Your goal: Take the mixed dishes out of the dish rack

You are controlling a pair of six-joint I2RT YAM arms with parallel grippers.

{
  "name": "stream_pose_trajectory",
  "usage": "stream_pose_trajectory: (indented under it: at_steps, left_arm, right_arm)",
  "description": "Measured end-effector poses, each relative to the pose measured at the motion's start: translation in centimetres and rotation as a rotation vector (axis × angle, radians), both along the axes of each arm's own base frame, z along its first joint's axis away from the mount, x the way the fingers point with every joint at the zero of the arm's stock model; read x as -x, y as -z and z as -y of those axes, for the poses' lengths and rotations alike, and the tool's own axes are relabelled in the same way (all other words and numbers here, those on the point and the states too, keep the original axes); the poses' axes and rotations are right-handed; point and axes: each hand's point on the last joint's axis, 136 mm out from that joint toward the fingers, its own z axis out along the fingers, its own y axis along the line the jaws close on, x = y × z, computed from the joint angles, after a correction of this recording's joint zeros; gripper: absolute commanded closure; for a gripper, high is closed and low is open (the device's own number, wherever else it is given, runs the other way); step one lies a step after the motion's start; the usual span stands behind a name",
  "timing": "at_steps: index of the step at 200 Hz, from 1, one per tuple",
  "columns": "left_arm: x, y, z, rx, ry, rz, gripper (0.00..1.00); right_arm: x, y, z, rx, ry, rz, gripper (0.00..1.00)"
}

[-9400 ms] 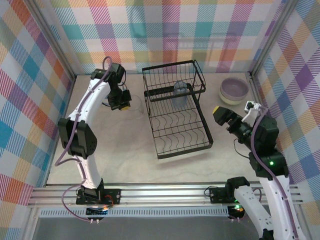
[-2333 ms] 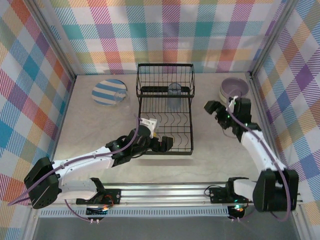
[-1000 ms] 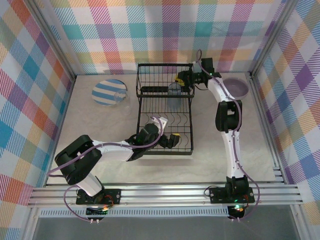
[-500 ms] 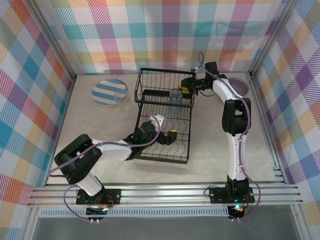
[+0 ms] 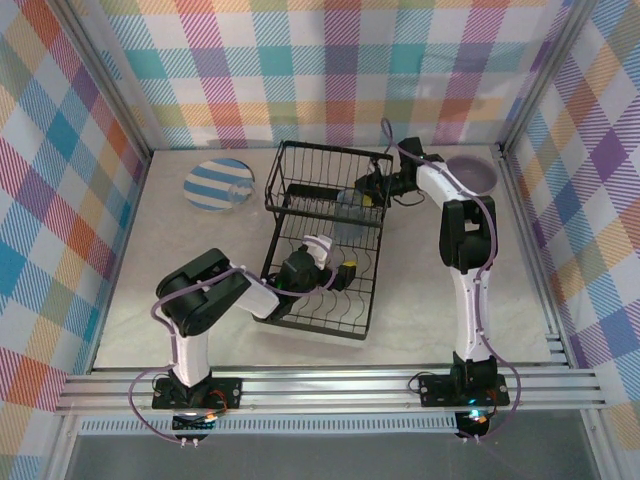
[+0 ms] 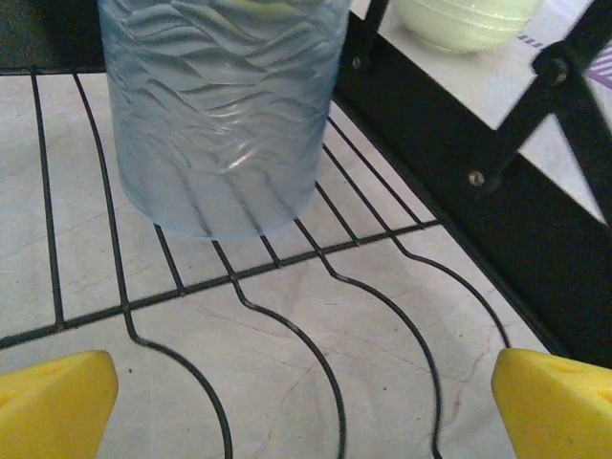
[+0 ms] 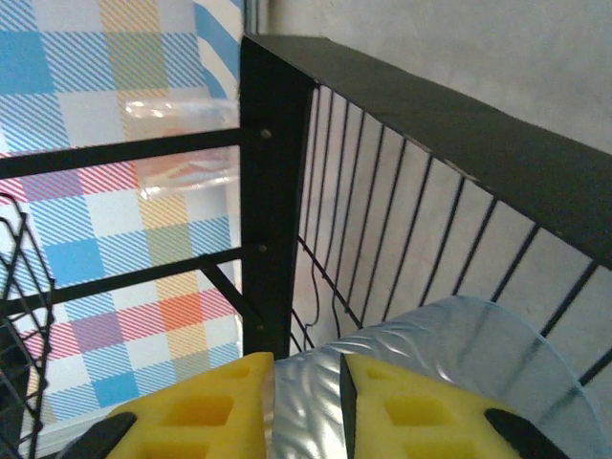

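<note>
Pale marbled tabletop (image 5: 180, 235); plaid-patterned walls (image 5: 330, 70) on three sides; aluminium rail (image 5: 330, 385) along near edge

Tumbler (image 6: 225, 105) upright on dish rack (image 6: 430, 153) wires, green bowl (image 6: 469, 17) beyond

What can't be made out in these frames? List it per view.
Translucent blue ribbed tumbler: rim cut off by top edge, left wrist view.
Pale green bowl: mostly beyond top edge, same view.
Lavender bowl: left part hidden by right arm, top view.
Right gripper: whether it clamps the tumbler wall; pads cut by bottom edge, right wrist view.
</note>
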Motion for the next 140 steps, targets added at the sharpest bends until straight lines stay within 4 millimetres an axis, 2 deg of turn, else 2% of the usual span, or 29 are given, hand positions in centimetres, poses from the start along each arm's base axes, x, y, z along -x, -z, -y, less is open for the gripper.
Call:
stream_pose_trajectory:
  at_steps: [33, 80, 140]
  left_arm:
    - [-0.7, 0.0, 0.2, 0.027, -0.017, 0.063, 0.00]
    - [-1.4, -0.3, 0.4, 0.057, -0.031, 0.113, 0.00]
    - [-2.5, -0.7, 1.1, 0.066, -0.048, 0.137, 0.00]
  right_arm:
    - [1.2, 0.7, 0.1, 0.019, -0.017, -0.019, 0.74]
    - [2.8, 0.4, 0.5, 0.033, -0.031, -0.011, 0.74]
    - [5.8, 0.5, 0.2, 0.041, -0.065, -0.030, 0.74]
